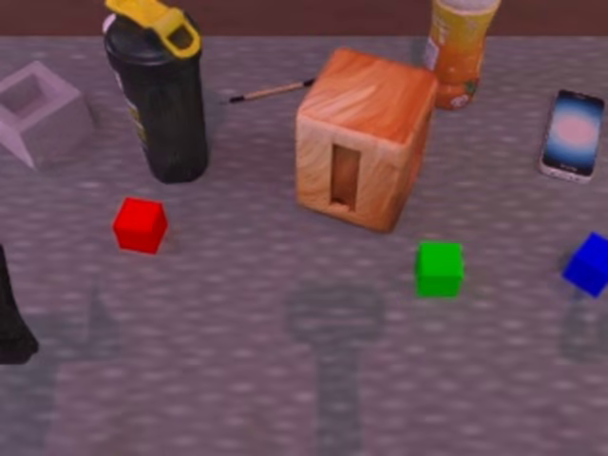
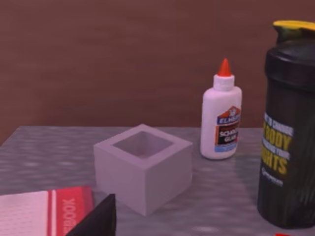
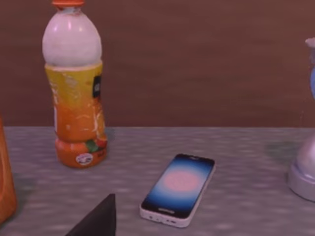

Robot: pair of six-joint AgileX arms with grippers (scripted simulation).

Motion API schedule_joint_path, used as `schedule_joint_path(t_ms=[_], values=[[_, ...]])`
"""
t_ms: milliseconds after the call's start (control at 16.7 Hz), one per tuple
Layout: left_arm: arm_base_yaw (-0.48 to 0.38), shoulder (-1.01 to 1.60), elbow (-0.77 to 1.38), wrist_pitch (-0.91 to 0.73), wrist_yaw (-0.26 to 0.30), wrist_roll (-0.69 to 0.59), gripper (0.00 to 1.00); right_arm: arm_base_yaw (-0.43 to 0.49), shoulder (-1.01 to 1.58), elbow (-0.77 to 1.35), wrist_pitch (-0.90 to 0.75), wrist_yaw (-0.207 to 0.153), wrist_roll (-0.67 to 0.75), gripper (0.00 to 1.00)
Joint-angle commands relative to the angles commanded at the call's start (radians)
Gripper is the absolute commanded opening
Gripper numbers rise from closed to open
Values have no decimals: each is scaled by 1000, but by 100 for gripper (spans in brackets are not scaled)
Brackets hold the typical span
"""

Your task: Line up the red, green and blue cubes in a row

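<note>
The red cube lies on the left side of the table, in front of a black shaker; a sliver of it shows in the left wrist view. Right of centre sits the green cube. The blue cube is at the right edge. All three stand apart. My left arm hangs at the left edge, well short of the red cube. One dark finger shows far to one side, with nothing held. My right gripper is outside the top view. Its one visible finger is empty too.
A large wooden box with a slot stands behind the green cube. At the back are a black shaker, a grey hollow block, an orange juice bottle, a phone and a thin brush. A glue bottle and a notebook are near the block.
</note>
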Motion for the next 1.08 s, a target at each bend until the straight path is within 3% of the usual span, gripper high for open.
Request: schedule_joint_path(t_ms=[240,480,1080], values=[[-5,31,30,-20,1,0,100,0,0,0,0,0,0,100],[-30,220,217,-142,3,-2,100,0,0,0,0,0,0,100],[-127,1271,1035,-718,-1,3,100,0,0,0,0,0,0,100]])
